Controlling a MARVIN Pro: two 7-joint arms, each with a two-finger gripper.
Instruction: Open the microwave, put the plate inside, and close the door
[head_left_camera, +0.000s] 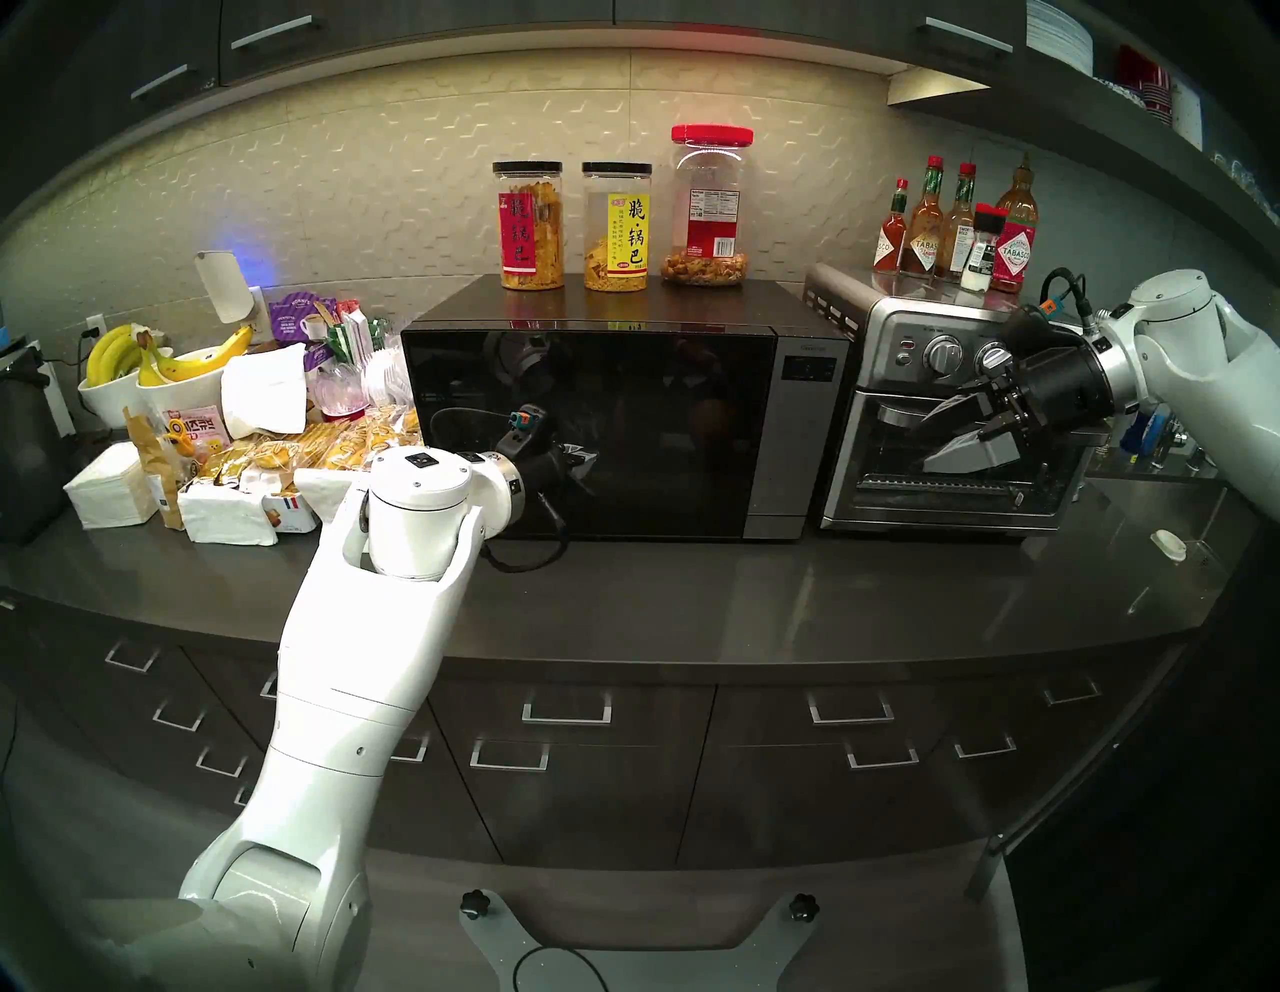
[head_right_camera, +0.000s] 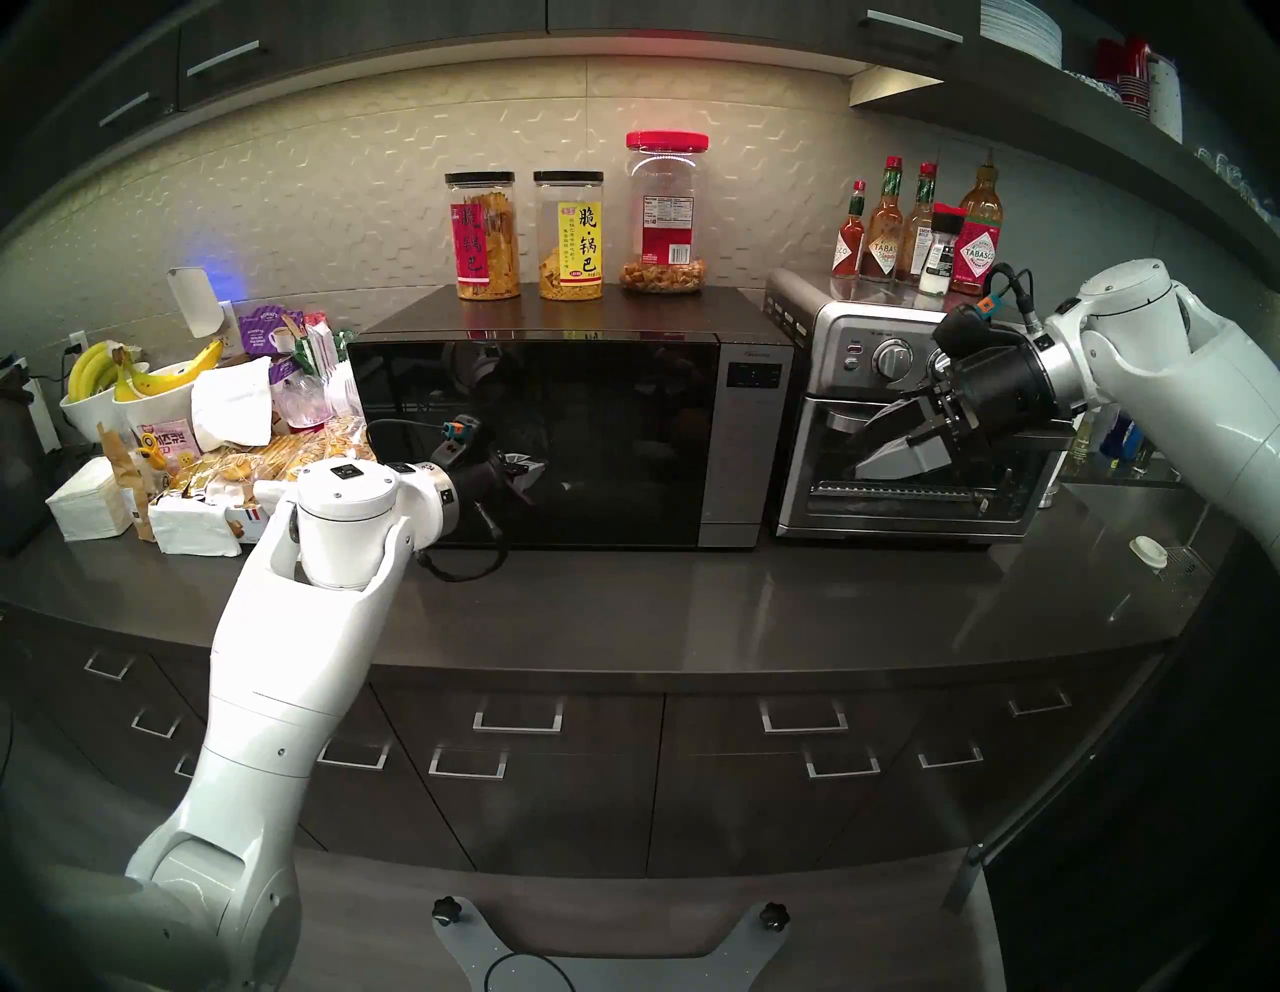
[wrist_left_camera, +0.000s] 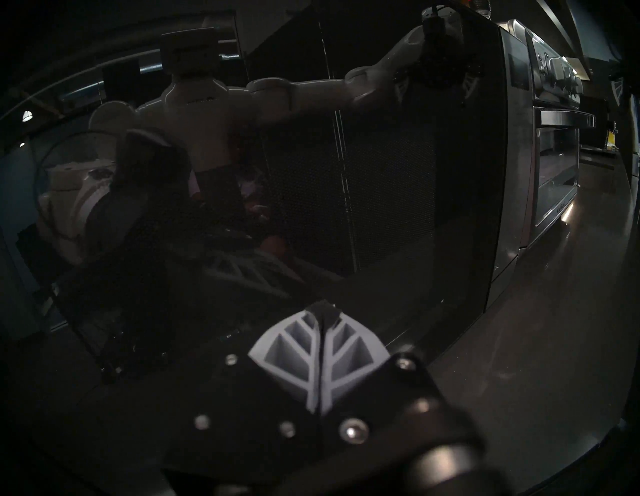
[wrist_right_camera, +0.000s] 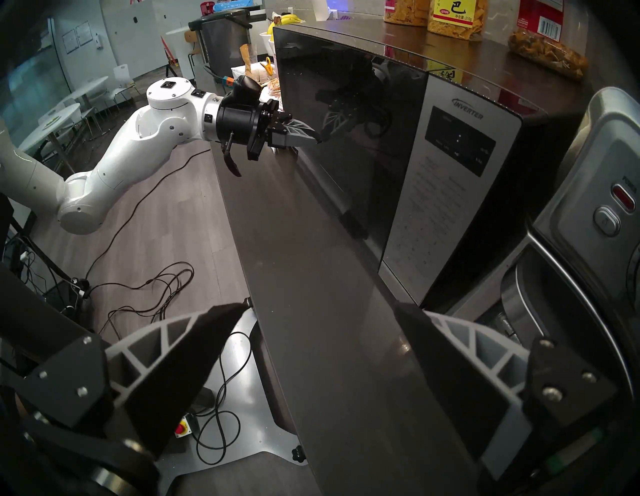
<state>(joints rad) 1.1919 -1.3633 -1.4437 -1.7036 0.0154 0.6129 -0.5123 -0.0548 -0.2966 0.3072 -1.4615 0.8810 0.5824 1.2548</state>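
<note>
One door (wrist_right_camera: 349, 138) stands between the task and its finish, and it looks flush with the front of the microwave (head_left_camera: 807, 415), though I cannot be sure the latch has caught. No plate shows in any view; whether it sits behind the dark glass cannot be told. The left pincer (wrist_right_camera: 317, 139) is clenched on nothing, its tips at the glass directly ahead of it, touching or nearly so, toward the hinge side. Pushing there gives poor leverage, so the door may spring back unlatched, and the closed tips could skid across the glossy surface. Pressing harder risks shoving the whole appliance backward on the counter (head_left_camera: 692, 603) and toppling the three snack jars (head_left_camera: 616, 225) above and beyond the pincer. Further off, the right pincer (head_left_camera: 959, 426) hangs released and empty, just in front of the toaster oven (head_left_camera: 921, 499), well apart from the microwave. A careless swing could clip that oven's handle or knobs.
</note>
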